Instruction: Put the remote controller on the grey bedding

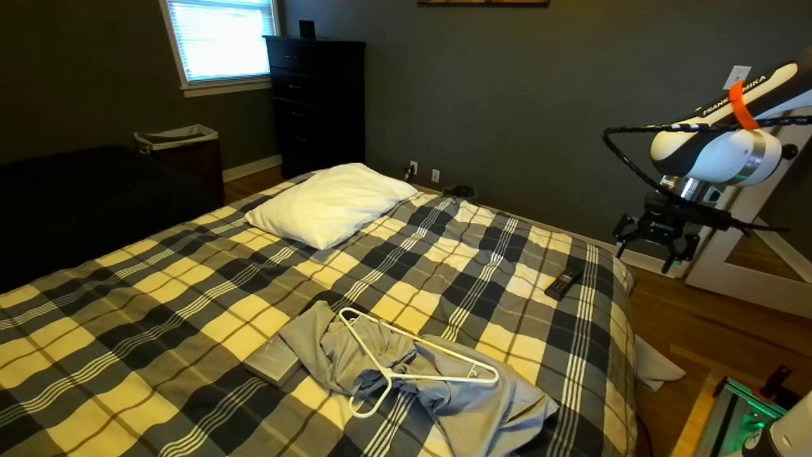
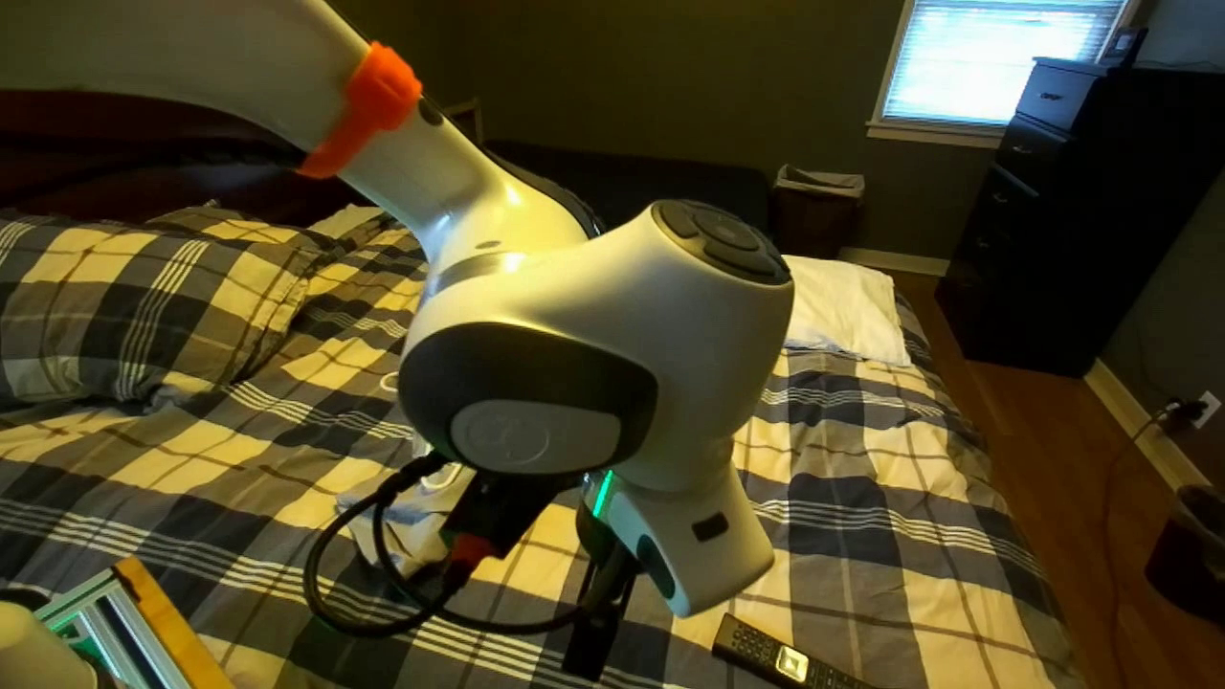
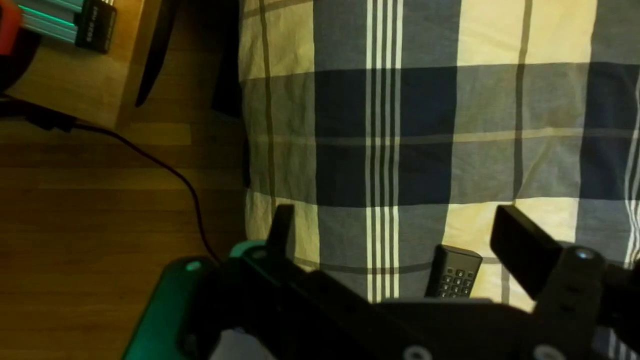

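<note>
Dark wall (image 1: 507,95), bright window (image 1: 222,38); plaid bedspread (image 1: 406,279) — remote controller (image 1: 564,282), grey cloth (image 1: 469,403) atop

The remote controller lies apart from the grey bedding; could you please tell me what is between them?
A bare stretch of plaid bedspread separates the remote controller from the grey bedding in an exterior view.

The matt black two-fingered claw (image 3: 394,215) has metallic bolt heads (image 3: 584,254). Above the claw, the rounded white arm casing (image 2: 612,287) is smooth and glossy. Lower than the claw, the cream, grey and navy checked bed cover (image 3: 490,150) is lightly creased matt cloth, the slim black remote control (image 2: 751,646) looks like plastic with a shiny silvery pad (image 2: 792,663), and the brown plank floor (image 3: 100,225) is smooth wood. Well apart from the claw, the crumpled plain grey cloth (image 1: 472,406) looks matt, the thin white hanger (image 1: 444,379) like smooth plastic.
</note>
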